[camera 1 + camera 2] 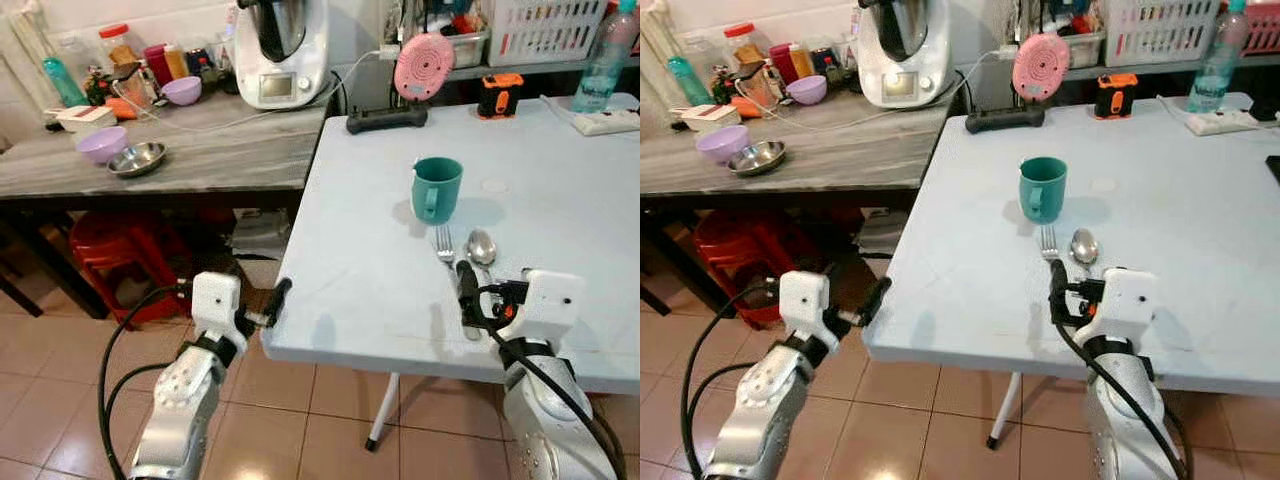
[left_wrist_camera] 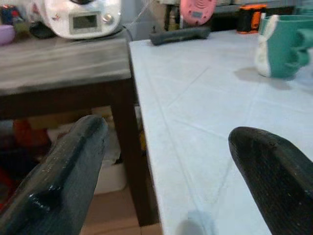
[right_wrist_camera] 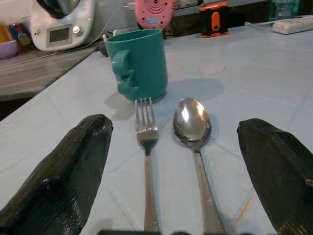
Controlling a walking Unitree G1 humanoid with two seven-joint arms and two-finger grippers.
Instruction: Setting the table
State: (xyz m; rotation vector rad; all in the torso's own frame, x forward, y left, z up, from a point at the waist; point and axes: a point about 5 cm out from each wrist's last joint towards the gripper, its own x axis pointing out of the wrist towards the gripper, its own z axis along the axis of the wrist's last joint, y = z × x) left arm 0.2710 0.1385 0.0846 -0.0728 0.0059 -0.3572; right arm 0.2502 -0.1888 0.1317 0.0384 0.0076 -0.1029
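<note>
With right gripper [image 3: 178, 161] spread wide astride fork [image 3: 146, 147] and spoon [image 3: 193, 128] near the table's [image 1: 380, 290] front edge, retreat straight back, probably clear; left gripper [image 2: 171, 161] open, moving.

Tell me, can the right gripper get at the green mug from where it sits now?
Probably yes: the right gripper is open over the fork and spoon, and the green mug stands just beyond them.

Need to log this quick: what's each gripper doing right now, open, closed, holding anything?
Left gripper: open, holding nothing, at the table corner.
Right gripper: open, straddling fork and spoon.
</note>
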